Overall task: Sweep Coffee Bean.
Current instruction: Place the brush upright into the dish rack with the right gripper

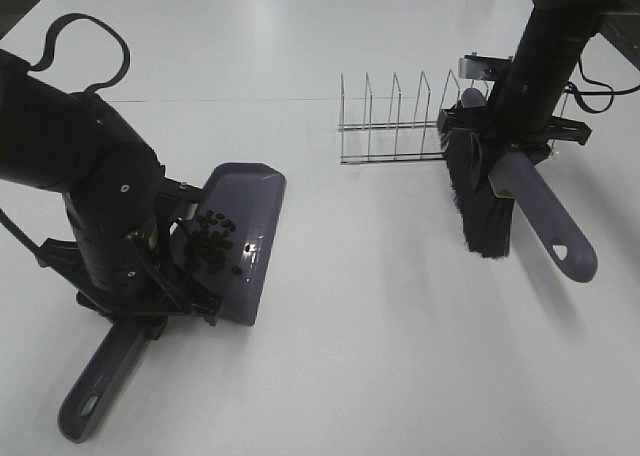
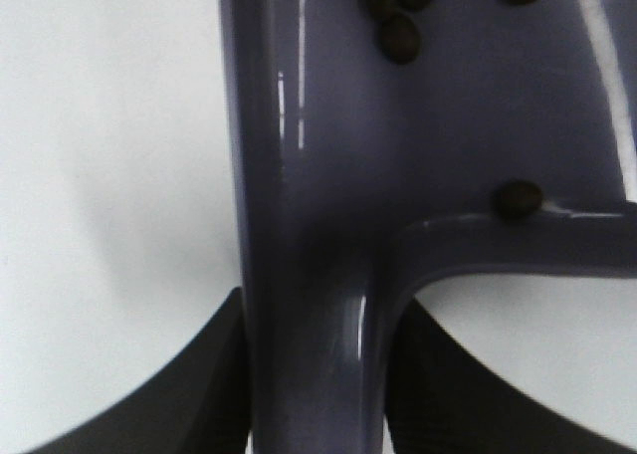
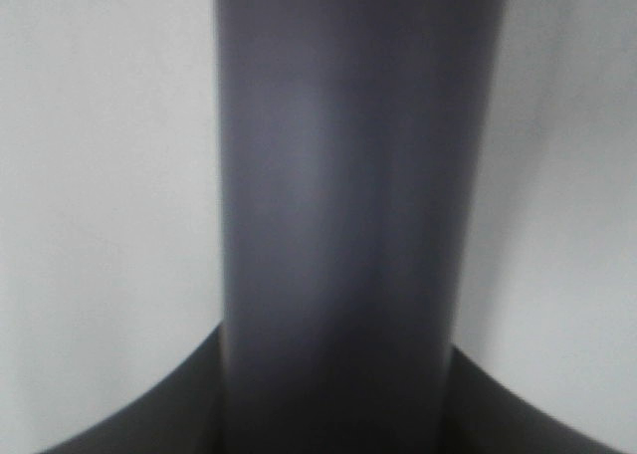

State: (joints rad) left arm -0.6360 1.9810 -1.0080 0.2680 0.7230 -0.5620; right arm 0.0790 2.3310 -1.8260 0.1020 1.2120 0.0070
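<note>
The coffee beans [image 1: 211, 241] lie as a dark cluster inside the purple-grey dustpan [image 1: 255, 201] at the left of the table. My left gripper [image 1: 150, 311] is shut on the dustpan's handle [image 2: 314, 325], where the handle meets the pan; a few coffee beans [image 2: 519, 198] show close up there. At the right, my right gripper [image 1: 510, 161] is shut on the brush handle [image 3: 338, 205], which fills the right wrist view. The brush [image 1: 480, 191], with black bristles, hangs above the table, its handle end [image 1: 565, 246] pointing toward the front right.
A wire rack [image 1: 395, 121] stands on the white table [image 1: 380, 316] just left of the brush. A black cable [image 1: 85, 36] loops above the left arm. The dustpan's handle end [image 1: 95, 396] reaches toward the table's front left.
</note>
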